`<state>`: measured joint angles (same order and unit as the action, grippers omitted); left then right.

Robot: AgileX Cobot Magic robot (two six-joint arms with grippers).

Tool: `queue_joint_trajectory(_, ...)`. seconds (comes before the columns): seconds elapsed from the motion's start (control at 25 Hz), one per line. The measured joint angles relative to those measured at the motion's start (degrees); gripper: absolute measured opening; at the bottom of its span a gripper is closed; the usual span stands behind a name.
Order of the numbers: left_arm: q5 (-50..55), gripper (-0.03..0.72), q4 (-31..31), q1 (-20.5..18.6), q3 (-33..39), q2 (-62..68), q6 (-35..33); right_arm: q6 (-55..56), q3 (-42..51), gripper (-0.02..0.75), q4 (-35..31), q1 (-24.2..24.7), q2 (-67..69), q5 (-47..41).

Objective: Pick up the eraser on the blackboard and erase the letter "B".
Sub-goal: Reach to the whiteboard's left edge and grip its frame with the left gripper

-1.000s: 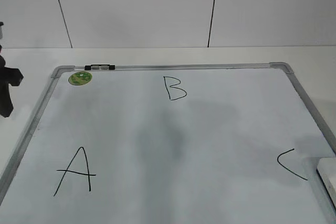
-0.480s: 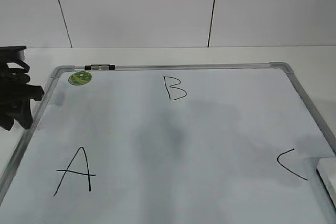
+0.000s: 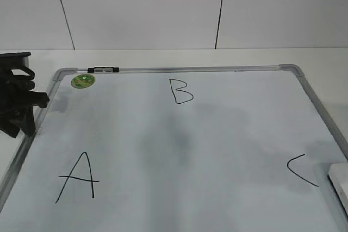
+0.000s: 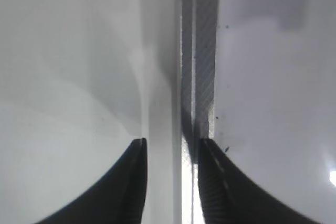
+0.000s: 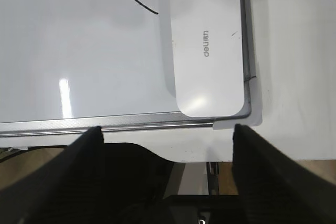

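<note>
My right gripper hangs wide open and empty short of the eraser; I should straddle its long sides squarely before closing.

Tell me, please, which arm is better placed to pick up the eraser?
Right. The eraser lies just ahead of the open right gripper, at the blackboard's corner; the left gripper sits over the opposite frame edge.

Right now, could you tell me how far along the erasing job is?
Nothing is done: the letter "B" is intact and the eraser lies ungrasped in the blackboard corner. The right gripper is open near it; grasping and wiping remain.
</note>
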<state>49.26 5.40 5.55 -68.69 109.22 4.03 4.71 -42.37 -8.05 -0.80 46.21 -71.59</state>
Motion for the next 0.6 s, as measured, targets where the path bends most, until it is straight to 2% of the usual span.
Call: queue_joint_trajectory(0.6, -1.4, 0.237, 0.0, 0.0, -0.1, 1.0, -0.1, 0.0, -0.1, 0.584, 0.0, 0.0, 0.0, 0.0)
